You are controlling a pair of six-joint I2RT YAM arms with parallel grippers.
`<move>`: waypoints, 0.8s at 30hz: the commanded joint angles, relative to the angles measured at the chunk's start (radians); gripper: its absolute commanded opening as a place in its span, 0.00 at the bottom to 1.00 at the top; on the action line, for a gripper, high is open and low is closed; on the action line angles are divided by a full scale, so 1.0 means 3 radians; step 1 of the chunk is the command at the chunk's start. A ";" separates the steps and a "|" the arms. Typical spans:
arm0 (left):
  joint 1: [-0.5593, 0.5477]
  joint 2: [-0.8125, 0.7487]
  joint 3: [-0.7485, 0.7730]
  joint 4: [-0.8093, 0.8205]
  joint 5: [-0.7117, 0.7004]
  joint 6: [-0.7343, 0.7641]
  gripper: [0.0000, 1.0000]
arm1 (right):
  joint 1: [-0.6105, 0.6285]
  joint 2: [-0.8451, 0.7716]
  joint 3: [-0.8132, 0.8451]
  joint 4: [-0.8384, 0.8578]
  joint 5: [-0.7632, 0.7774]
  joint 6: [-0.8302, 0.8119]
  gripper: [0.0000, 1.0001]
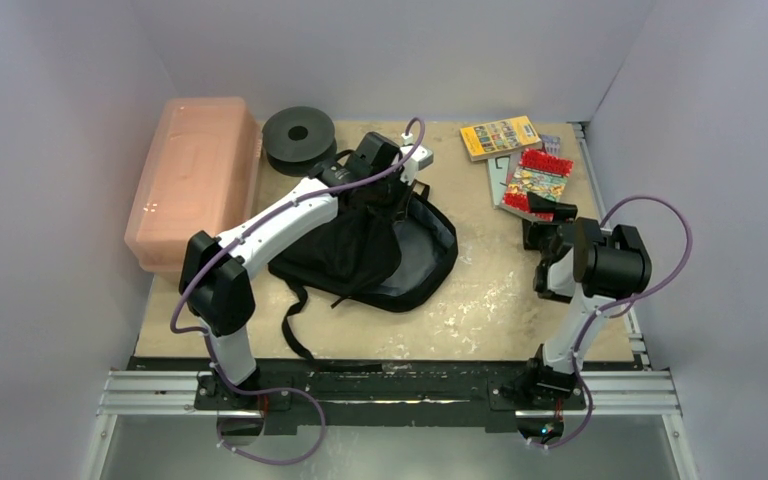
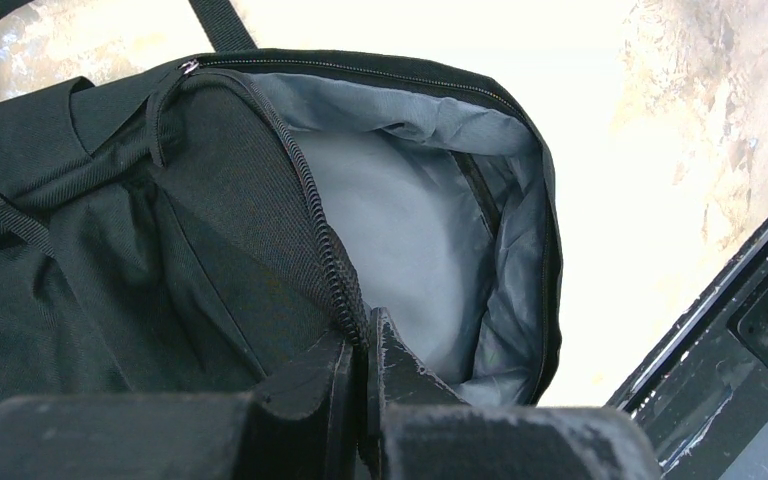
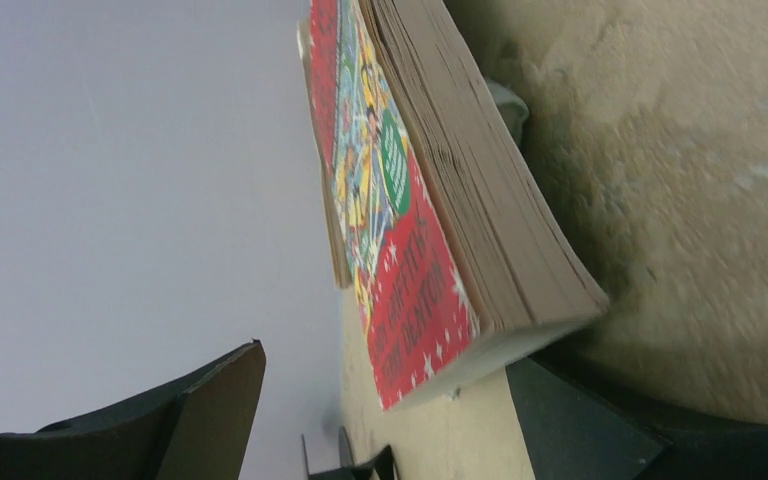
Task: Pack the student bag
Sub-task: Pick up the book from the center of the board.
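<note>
From above, the student bag (image 1: 380,255) lies left of the table's middle with its straps trailing toward the arms. Its mouth gapes toward the right side, where a red paperback (image 1: 535,180) rests on top of a paler book (image 1: 501,172), with a yellow book (image 1: 500,137) just beyond. The left gripper (image 1: 400,195) sits at the bag's far edge, and the right gripper (image 1: 550,215) sits at the near end of the red paperback, so the right arm is clearly the nearer one to it. The paperback's long axis runs away from that arm, slightly slanted, and the bag lies off to its left. In the left wrist view, the left gripper (image 2: 365,335) is clenched on the zipper edge of the bag's flap. This lifts the flap so the grey lining (image 2: 410,230) shows – an open pocket that looks ready to receive something. In the right wrist view, the jaws stand wide apart, released, with the paperback's (image 3: 410,250) near corner between them. One finger (image 3: 210,400) is on the cover side and the other is under the page block – nothing is gripped yet. Closing across the book's thickness looks like the next call.
</note>
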 commanded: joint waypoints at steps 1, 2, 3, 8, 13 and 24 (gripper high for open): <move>-0.0030 -0.0216 -0.0005 0.0219 0.0101 0.0031 0.00 | -0.0008 0.0317 0.0183 0.0228 0.0121 0.0210 0.93; -0.0027 -0.0207 -0.0007 0.0215 0.0101 0.0031 0.00 | -0.0011 0.0395 0.0186 0.0322 0.0129 0.0265 0.92; -0.0027 -0.0201 -0.0012 0.0214 0.0099 0.0029 0.00 | -0.0016 0.0444 0.0186 0.0371 0.0148 0.0317 0.91; -0.0028 -0.0196 -0.0015 0.0212 0.0106 0.0040 0.00 | -0.0023 0.0526 0.0238 0.0317 0.0182 0.0426 0.91; -0.0031 -0.0200 -0.0026 0.0221 0.0135 0.0041 0.00 | -0.0031 0.0537 0.0288 0.0179 0.0222 0.0461 0.82; -0.0048 -0.0215 -0.0035 0.0219 0.0126 0.0056 0.00 | -0.0133 0.0203 0.0174 -0.0257 0.0141 0.0365 0.51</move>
